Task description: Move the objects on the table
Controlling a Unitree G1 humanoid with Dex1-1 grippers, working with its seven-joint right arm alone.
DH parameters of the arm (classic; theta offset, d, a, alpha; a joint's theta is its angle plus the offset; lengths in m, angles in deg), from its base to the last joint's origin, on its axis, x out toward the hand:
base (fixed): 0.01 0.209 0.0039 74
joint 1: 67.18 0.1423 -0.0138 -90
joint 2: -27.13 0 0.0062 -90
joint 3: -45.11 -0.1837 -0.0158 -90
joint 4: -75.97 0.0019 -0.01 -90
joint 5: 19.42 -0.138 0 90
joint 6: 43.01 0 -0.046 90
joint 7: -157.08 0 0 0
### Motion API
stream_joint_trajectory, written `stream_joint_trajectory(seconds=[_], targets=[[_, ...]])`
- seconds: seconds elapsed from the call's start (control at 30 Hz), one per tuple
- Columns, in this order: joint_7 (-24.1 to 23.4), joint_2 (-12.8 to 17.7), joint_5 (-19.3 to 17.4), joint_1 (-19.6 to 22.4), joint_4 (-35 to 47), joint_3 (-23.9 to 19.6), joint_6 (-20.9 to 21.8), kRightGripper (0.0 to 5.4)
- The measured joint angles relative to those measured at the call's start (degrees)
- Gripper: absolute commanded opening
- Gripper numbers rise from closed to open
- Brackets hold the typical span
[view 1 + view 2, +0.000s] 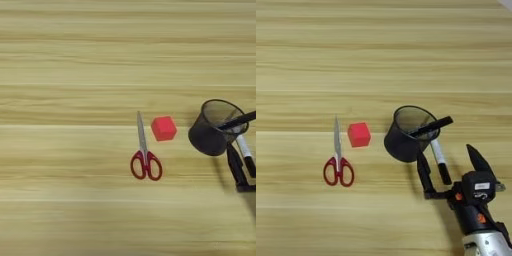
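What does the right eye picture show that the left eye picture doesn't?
Only the right eye view shows the gripper's second finger, its black body and the silver forearm. Only the left eye view shows more bare table left of the scissors. Both show the scissors, the red cube, the black mesh cup with its dark pen, and the white marker between the open fingers.

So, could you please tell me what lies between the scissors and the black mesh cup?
The red cube sits between the scissors and the black mesh cup, touching neither; both eye views show it.
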Motion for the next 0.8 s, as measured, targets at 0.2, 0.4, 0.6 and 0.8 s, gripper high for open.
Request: stream_joint_trajectory(seconds=[0.2,0.4,0.6,0.8], targets=[[0.04,0.79,1.11,1.09,-5.96,0.01,1.00,5.37],[-0.13,1.74,-0.81,1.30,-5.41,0.08,-5.61,5.37],[-1.81,1.81,-0.52,1.13,-3.56,0.68,-11.34,5.37],[-3.43,2.26,1.71,1.01,-3.03,1.02,-13.67,5.37]])
